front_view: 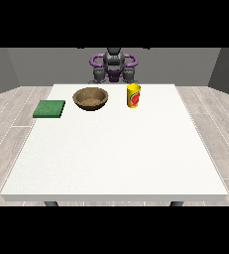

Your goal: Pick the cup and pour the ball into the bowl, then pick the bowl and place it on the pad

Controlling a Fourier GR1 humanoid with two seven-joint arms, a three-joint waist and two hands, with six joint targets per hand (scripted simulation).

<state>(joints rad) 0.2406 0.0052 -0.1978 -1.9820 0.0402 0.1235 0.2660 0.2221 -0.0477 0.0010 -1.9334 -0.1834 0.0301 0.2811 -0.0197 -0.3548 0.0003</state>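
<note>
A yellow cup (133, 95) with a red mark stands upright on the white table (116, 154), at the far side and a little right of centre. I see no ball; the inside of the cup is hidden. To its left sits a brown wooden bowl (90, 98), nothing visible in it. A flat green pad (49, 108) lies near the table's left edge. The hand at the view's right (130, 75) hangs behind the far edge, just beyond the cup and apart from it. The hand at the view's left (98, 75) is behind the far edge too, beyond the bowl. Neither hand holds anything.
The robot's torso (114, 63) stands behind the middle of the table's far edge. Grey wooden floor surrounds the table on all sides. The three objects sit in the far third of the tabletop.
</note>
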